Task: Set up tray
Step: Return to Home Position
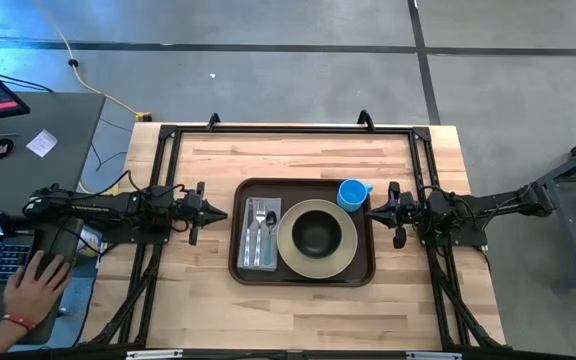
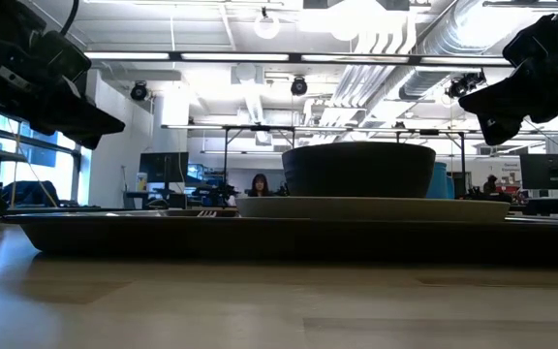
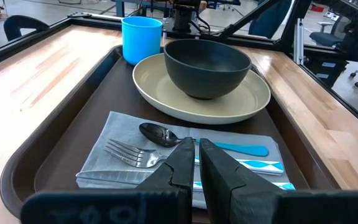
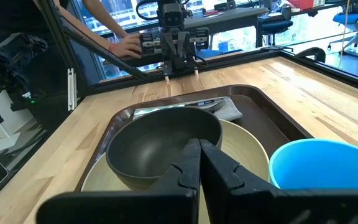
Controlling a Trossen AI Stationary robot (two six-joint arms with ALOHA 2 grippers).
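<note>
Two empty claws, both pinched closed, flank the tray mid-frame on the desk: left claw at left, right claw at right.

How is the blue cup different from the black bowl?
The blue cup is bright, tall and narrow; the black bowl is dark, wide and low. The cup stands straight on the brown tray, at a corner; the bowl sits on the cream plate. Both are upright and on the tray. The left gripper and right gripper wait at the tray's two ends.
</note>
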